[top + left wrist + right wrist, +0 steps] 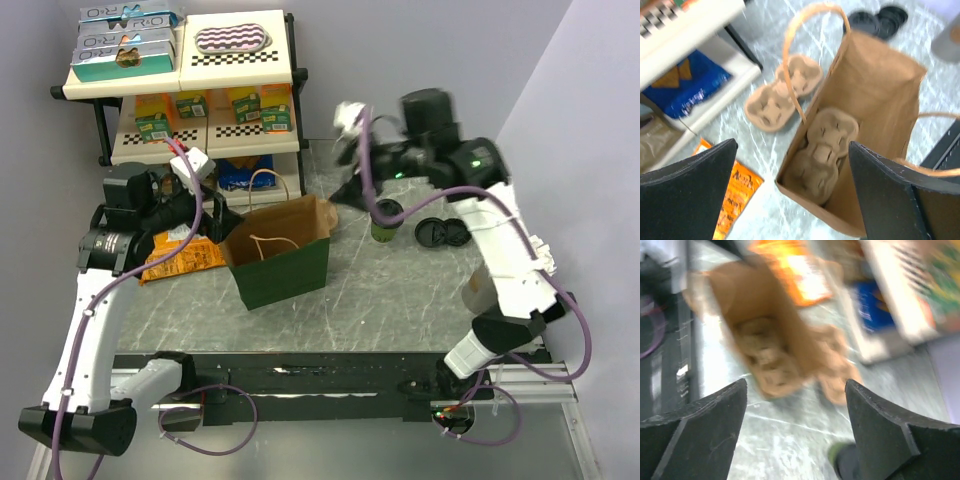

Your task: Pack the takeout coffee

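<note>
The small green paper takeout cup (382, 231) stands upright on the grey marbled table (400, 300), right of centre in the overhead view. It is just beside some loose round black lids (441, 233) and apart from the green paper bag with a brown inside (285, 268). A dark lid seems to cap it, though blur leaves that unsure. A brown moulded-pulp carrier (822, 150) lies in the bag's bottom.

The left gripper (792, 145) hangs at the bag's left edge, fingers spread, gripping nothing. The right gripper (796, 385), almost as widely spread and empty, hovers to the cup's upper left.

The cup is probably light, thin-walled and crushable, perhaps holding liquid. It is best taken gently around the mid-wall and kept upright.
</note>
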You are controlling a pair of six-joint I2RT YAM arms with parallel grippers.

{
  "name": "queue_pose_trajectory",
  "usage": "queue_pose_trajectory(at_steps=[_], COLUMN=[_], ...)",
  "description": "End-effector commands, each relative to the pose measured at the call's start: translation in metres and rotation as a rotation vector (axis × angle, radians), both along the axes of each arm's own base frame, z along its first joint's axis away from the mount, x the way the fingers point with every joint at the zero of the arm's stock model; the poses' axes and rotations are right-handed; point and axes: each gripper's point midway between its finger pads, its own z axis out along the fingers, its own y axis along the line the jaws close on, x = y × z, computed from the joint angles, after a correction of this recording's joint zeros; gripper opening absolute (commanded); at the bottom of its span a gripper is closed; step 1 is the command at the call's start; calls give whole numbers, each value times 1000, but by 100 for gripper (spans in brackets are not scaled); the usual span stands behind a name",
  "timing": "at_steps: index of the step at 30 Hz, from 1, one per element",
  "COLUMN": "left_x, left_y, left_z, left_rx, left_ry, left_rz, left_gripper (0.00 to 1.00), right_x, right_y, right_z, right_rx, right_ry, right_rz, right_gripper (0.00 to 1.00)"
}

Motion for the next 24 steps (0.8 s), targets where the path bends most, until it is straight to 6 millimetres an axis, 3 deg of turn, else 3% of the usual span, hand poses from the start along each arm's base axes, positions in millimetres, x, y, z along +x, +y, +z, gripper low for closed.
queue_pose_trajectory(at_steps=[1,2,3,4,6,7,10,11,14,24], left_x=[9,9,11,12,16,17,22,23,24,27], left_y=[-3,-3,-2,-2,2,3,7,8,8,10], left_z=[36,36,39,39,39,40,39,40,40,31], left_rx=[-89,-100,-111,-117,-133,-140,-146,-146,-150,-156], left_ry=[-99,-95,-104,-101,-96,-95,-95,-95,-93,-61], left_rz=[32,34,33,32,44,49,60,62,60,59], left_gripper=[99,99,99,99,99,99,99,99,99,99], right_x=[72,83,96,111,127,133,140,142,145,159], right_y=[-60,-71,-80,-100,-117,-131,-146,-146,-155,-166], right_z=[-28,-40,-66,-78,-114,-127,-162,-173,-191,-233], right_rx=[-23,-56,-103,-135,-192,-216,-289,-303,-343,-461], right_ry=[93,102,145,155,236,274,372,405,448,523], right_rz=[-368,-418,-463,-539,-599,-637,-660,-655,-675,-720], right_gripper=[83,83,82,82,83,83,87,95,100,100])
